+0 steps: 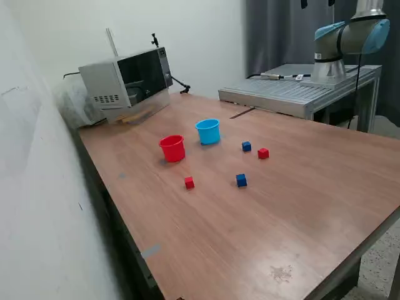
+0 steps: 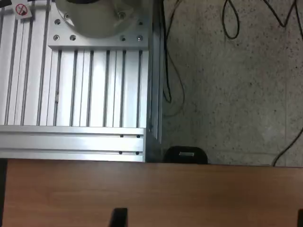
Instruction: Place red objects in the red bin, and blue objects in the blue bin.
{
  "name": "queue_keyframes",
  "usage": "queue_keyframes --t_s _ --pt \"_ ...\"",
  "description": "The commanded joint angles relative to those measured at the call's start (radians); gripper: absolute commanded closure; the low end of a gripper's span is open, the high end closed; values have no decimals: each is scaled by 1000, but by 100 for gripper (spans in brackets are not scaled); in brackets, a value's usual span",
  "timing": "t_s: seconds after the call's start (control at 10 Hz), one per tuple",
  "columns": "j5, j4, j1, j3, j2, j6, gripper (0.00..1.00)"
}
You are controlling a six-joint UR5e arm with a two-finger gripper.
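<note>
Red bin [image 1: 172, 148], blue bin [image 1: 208, 131], interiors unseen

The exterior view looks down obliquely from beyond one corner of the surface [image 1: 300, 206], arm base at two o'clock. The wrist view faces straight down over the surface's edge [image 2: 151, 189], mount [image 2: 75, 94] and floor [image 2: 227, 94].

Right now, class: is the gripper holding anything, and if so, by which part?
Nothing is held. All four cubes, red and blue, lie on the table, and the arm is away at its base.
</note>
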Motion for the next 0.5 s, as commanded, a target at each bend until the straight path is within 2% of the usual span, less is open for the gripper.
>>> queue_keyframes --t_s 0.0,0.4 --pt "3 2 0 -1 2 0 0" --pt "11 -3 3 -3 -2 9 0"
